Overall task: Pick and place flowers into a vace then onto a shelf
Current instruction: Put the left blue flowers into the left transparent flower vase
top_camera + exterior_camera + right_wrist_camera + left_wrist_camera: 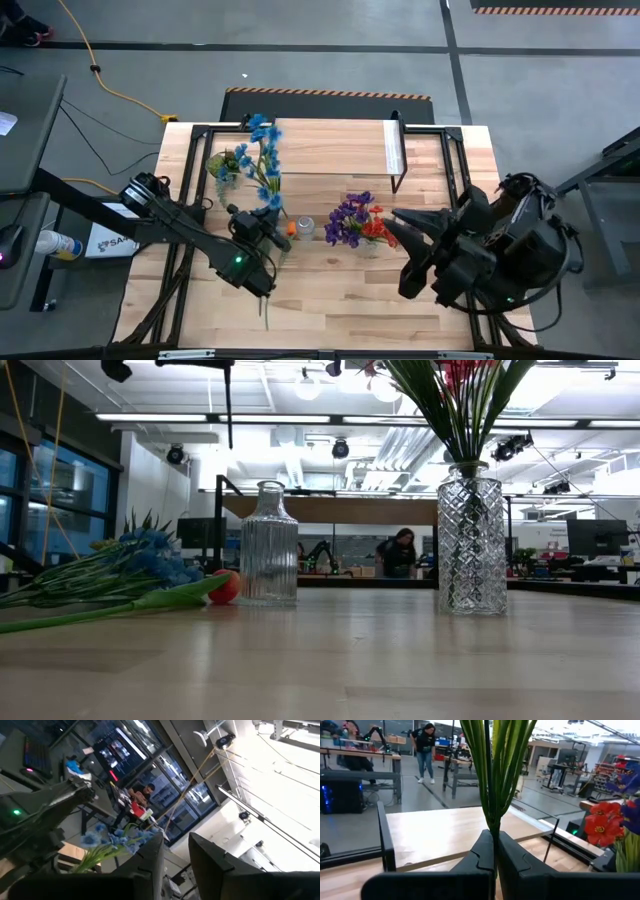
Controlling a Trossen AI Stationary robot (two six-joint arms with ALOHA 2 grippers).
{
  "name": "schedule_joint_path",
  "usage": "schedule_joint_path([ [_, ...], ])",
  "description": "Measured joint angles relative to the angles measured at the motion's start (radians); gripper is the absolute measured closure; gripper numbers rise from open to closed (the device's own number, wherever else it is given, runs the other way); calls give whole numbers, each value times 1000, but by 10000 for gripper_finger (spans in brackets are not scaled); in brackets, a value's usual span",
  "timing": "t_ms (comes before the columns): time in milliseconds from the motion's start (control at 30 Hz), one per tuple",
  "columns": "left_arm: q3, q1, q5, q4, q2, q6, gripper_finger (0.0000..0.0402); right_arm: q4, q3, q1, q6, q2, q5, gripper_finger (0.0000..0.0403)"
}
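Observation:
The blue flowers (264,150) in my left gripper are held up in the air, blooms upward, one orange bloom (225,588) lying beside an empty ribbed glass vase (268,545). My left gripper (266,224) is shut on their green stems. The red and purple flowers (357,222) stand in a diamond-cut glass vase (470,540). My right gripper (397,224) hovers open just right of that vase, tipped upward and touching nothing. The shelf (396,150) stands at the far middle of the table. My left gripper (495,839) pinches the blue bunch's green stems (492,817) between its two fingers, which lie across them. It comes in from the table's left and near side. The stem end (266,312) hangs down below the fingers. In the low view only the bunch's stem end shows, hanging in at the top.
A small spiky green plant (225,165) sits left of the blue blooms. Black frame bars (185,180) run along the table's sides. Bare planks (340,300) lie between the arms at the near edge. A person (398,552) stands in the room behind.

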State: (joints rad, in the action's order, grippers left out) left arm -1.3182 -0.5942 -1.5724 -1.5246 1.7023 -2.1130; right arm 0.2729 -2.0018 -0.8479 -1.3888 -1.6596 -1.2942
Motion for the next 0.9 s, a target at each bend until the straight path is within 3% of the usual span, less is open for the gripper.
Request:
schedule_joint_path([
  [367, 0, 33, -1, 166, 0, 180, 366, 0, 0, 37, -22, 0, 15, 320],
  [900, -1, 45, 1, 226, 17, 179, 366, 0, 0, 37, -33, 0, 21, 320],
])
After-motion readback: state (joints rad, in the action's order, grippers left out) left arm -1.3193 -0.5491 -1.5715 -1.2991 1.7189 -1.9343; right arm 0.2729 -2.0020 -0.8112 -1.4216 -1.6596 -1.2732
